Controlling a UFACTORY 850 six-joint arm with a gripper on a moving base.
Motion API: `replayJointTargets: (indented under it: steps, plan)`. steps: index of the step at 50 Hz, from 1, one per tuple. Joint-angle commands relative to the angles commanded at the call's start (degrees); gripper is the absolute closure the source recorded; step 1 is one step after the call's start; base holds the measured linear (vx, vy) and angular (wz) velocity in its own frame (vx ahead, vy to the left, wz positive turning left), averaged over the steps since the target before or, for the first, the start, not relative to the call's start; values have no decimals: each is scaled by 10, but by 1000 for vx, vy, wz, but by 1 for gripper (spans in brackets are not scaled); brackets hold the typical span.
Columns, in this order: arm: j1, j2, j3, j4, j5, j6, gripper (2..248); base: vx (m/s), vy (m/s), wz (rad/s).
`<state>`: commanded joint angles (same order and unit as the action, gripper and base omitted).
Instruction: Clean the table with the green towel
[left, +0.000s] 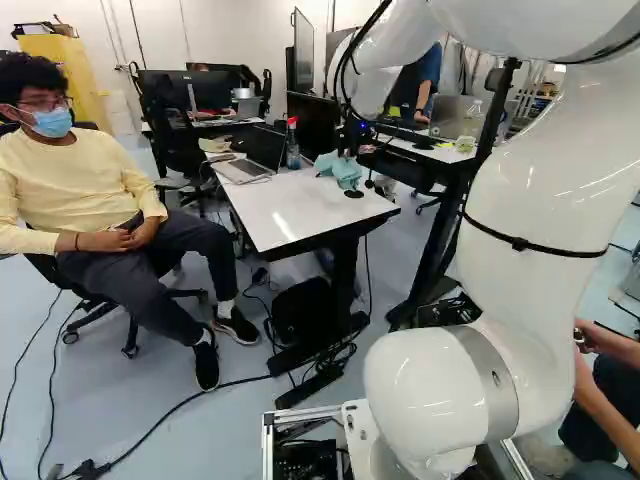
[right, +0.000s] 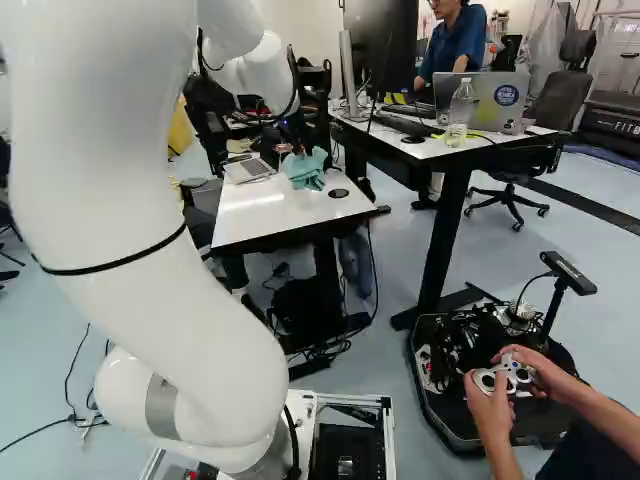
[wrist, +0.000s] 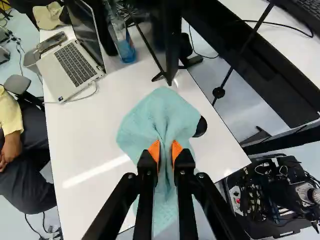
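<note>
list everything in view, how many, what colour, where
towel: one, light green, bunched in the gripper
near table: one, white, under the towel
open laptop: one, silver, on the near table
bottle: one, clear and blue, beside that laptop
round disc: one, black, beside the towel
far desk: one, white top, right of the near table in the right base view
chairs: several, dark, around
cables: several, black, on the floor
gripper: one, black, orange pads, over the near table
arm: one, white, above the base
</note>
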<state>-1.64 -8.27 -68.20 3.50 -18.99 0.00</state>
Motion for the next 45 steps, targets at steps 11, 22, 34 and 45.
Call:
replayJointTargets:
  steps: [11, 22, 34, 45]
  plan:
    - [-3, -31, -35, 0, 0, 0, 199, 0, 0, 0]
    - [-5, -50, -56, 0, 0, 0, 199, 0, 0, 0]
    - [-5, -52, -58, 0, 0, 0, 198, 0, 0, 0]
    - [-5, -52, -58, 0, 0, 0, 138, 0, 0, 0]
